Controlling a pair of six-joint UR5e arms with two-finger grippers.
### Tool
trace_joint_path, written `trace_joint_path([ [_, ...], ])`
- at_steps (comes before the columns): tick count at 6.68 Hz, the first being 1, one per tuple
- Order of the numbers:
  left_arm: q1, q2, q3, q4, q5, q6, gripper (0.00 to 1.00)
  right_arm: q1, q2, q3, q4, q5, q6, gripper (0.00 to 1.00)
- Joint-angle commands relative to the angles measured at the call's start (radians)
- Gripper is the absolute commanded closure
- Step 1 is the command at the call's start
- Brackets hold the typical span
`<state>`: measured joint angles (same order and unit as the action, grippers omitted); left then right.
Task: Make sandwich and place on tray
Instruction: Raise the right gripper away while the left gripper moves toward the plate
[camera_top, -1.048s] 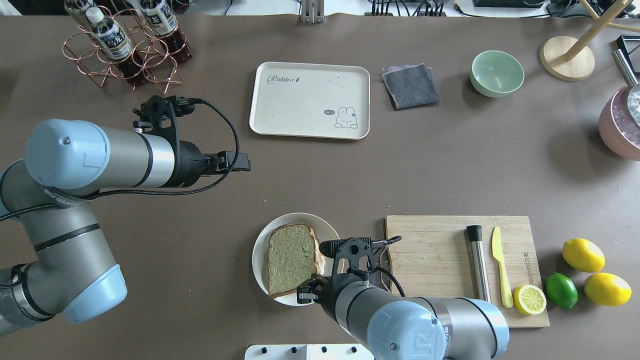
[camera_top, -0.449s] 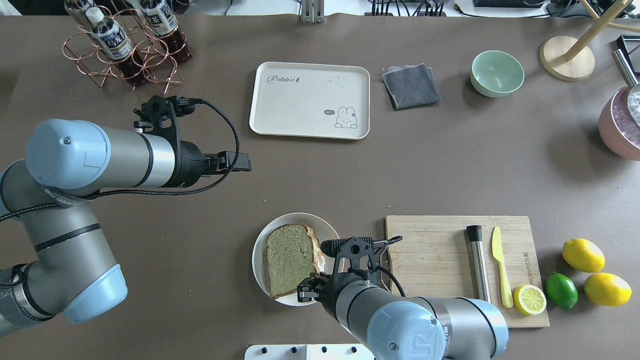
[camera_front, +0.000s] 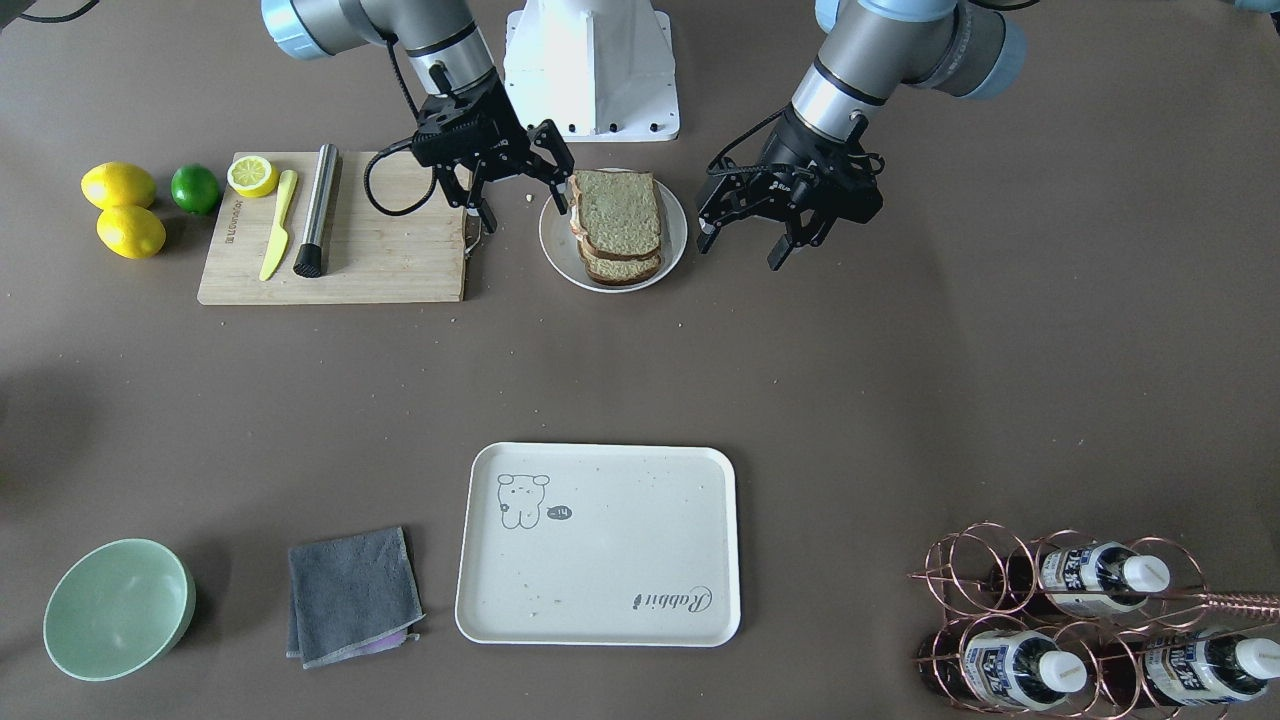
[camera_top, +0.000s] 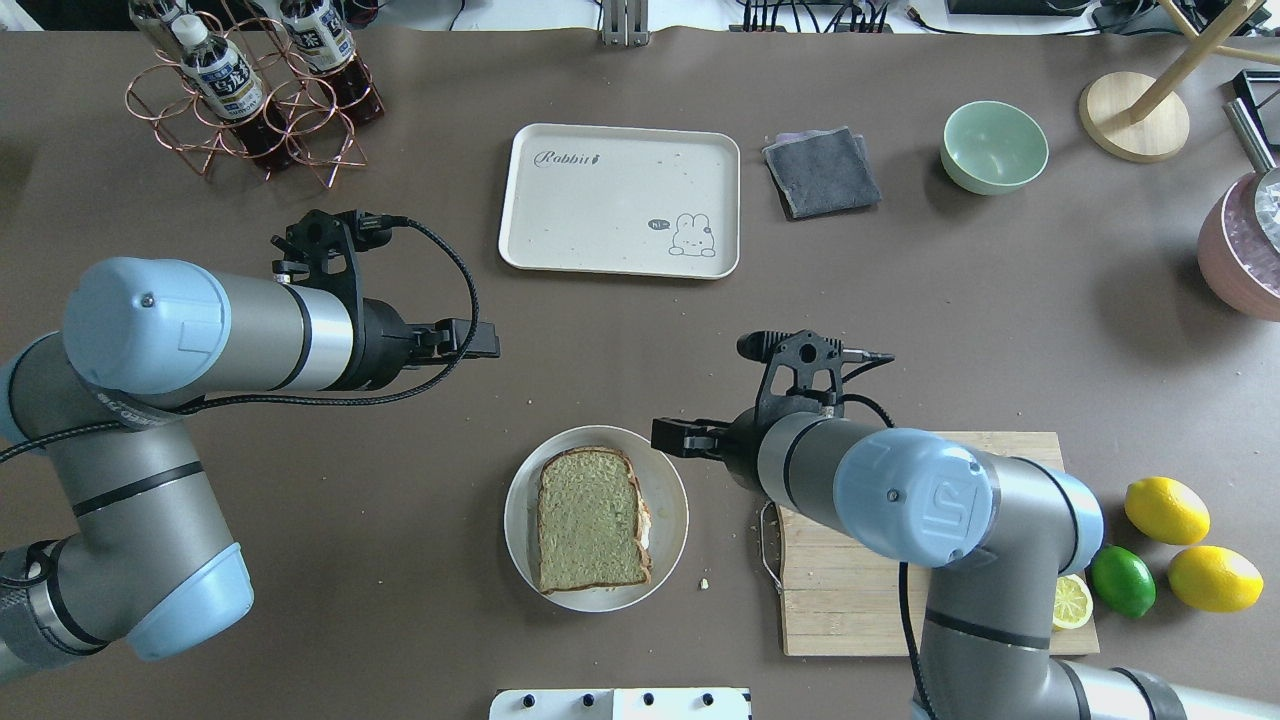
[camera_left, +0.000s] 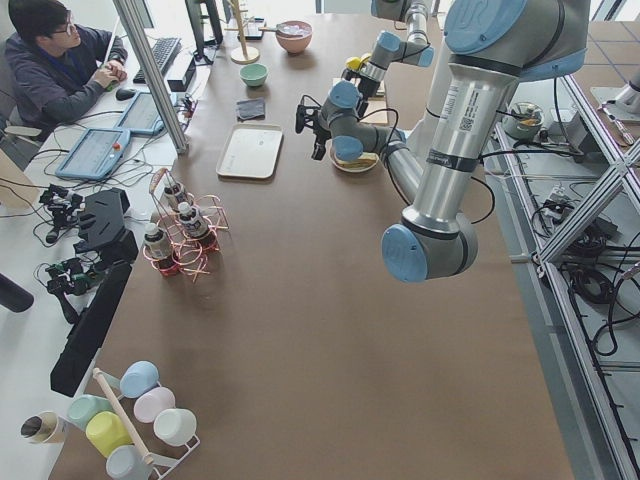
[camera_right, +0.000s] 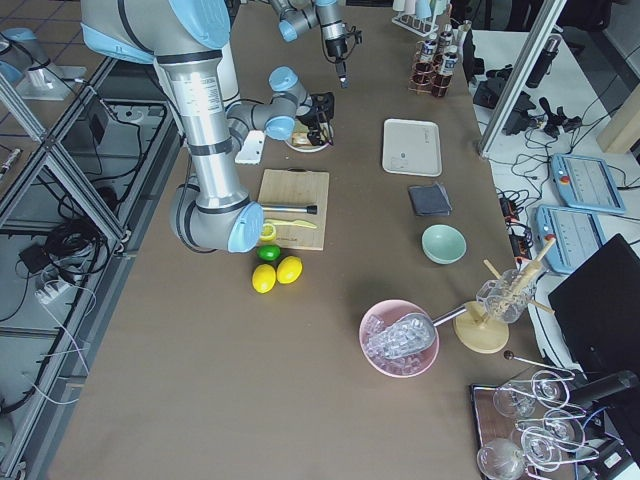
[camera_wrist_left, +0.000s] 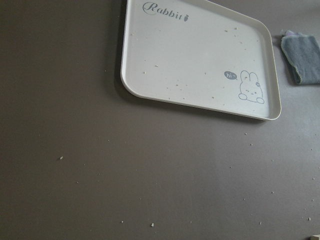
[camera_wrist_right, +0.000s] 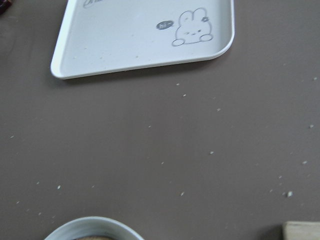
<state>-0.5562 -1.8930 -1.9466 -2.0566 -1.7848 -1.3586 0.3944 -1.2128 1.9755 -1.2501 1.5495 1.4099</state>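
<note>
1. Done so far, judging by the stack: the sandwich (camera_front: 617, 222) is assembled, two bread slices with a sliver of egg white showing at one edge. It sits on the round white plate (camera_top: 520, 490).
2. The right gripper (camera_front: 520, 205) hangs with its jaws spread wide and empty, and the sandwich lies just beside and below them.
3. The left gripper (camera_front: 742, 245) is also wide and empty. The plate is on the inner side of its jaws, so the sandwich lies between the two pairs, nearer the right one.
4. Left to do: grasp the sandwich, lift it and set it on the tray (camera_top: 620, 200). The tray lies ahead of both pairs of jaws, well apart from them, and carries only crumbs.
5. Edges to mind: the plate's raised rim surrounds the bread, the tray has a low lip, and the cutting board (camera_front: 380, 250) lies just outboard of the right jaws.
6. Open room: the worktop (camera_top: 620, 350) between jaws and tray shows only crumbs. A grey cloth (camera_top: 820, 170) lies beside the tray, and a bottle rack (camera_top: 250, 110) stands beyond the left jaws.
</note>
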Motion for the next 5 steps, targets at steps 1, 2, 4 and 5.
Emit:
trace_joint_path([
  [1,0.051,0.032,0.005,0.004,0.046,-0.049,0.01,0.272,-0.005,0.005,-0.200,0.255,-0.216,0.00],
  [2,0.115,0.035,0.006,0.004,0.109,-0.054,0.01,0.381,-0.019,0.000,-0.224,0.341,-0.326,0.00],
  [4,0.200,0.046,0.006,0.003,0.148,-0.124,0.02,0.451,-0.088,-0.006,-0.210,0.377,-0.478,0.00],
  [5,0.255,0.046,0.009,0.001,0.200,-0.128,0.03,0.480,-0.106,-0.007,-0.209,0.398,-0.488,0.00],
])
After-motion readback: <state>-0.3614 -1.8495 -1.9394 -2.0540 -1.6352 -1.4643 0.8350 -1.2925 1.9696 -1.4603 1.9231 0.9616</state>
